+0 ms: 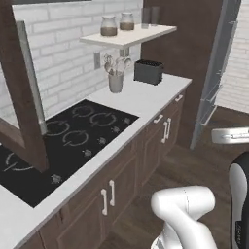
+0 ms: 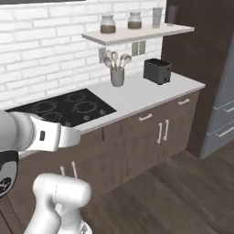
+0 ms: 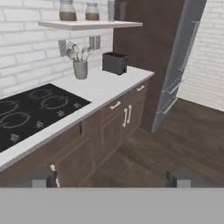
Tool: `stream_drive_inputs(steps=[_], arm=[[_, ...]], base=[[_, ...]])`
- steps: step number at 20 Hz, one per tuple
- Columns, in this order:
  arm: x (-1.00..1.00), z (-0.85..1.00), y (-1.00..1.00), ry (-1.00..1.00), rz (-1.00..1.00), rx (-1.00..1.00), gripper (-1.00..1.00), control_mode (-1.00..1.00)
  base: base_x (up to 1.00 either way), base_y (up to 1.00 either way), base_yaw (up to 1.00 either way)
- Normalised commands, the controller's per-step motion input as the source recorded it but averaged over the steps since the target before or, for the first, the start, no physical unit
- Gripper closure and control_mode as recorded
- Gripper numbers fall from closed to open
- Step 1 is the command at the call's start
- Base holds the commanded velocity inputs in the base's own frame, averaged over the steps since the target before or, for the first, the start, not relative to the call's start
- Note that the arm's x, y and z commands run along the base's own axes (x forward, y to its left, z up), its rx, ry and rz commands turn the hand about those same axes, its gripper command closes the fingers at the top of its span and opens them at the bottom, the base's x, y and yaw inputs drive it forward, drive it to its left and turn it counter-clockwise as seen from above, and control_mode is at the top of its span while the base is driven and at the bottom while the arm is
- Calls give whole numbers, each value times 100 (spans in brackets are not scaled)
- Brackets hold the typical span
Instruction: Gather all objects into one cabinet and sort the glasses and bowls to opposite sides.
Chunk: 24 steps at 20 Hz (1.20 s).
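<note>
The gripper [image 3: 112, 178] hung in the air out over the wood floor [image 3: 183, 135], in front of the base cabinets, its two fingertips [image 3: 43, 178] spread wide with nothing between them.

No bowl could be seen. In the left base view a dark wood door [image 1: 22, 97] with a long grey bar handle [image 1: 32, 80] stood open at the left edge, over the near end of the hob [image 1: 68, 141]; it looked like a wall cabinet's door, but its shelf could not be seen.

The worktop [image 3: 103, 87] ran along the brick wall, its front edge straight and free. The hob took up the worktop's left part, reaching close to the front edge. Right of it lay a bare stretch of worktop. A utensil pot [image 3: 80, 69] stood at the back edge against the wall, and a toaster [image 3: 114, 63] stood near the right back corner. Above them a wall shelf [image 3: 89, 25] carried two jars [image 3: 68, 11] and, at its right end, two clear glasses.

Past the worktop's right end stood a tall dark panel, then a grey fridge [image 3: 177, 65]. The floor before the cabinets lay open.
</note>
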Motion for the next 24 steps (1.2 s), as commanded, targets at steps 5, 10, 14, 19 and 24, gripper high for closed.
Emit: stream_drive_inputs(steps=[5,10,14,19,24], arm=[[0,0,0,0,0,0,-100,100],[0,0,0,0,0,0,-100,100],[0,0,0,0,0,0,-100,100],[0,0,0,0,0,0,-100,100],[0,0,0,0,0,0,-100,100]], base=[[-8,-58,-52],[-2,-56,-53],[0,-55,-53],[0,-51,-54],[-9,-23,-61]])
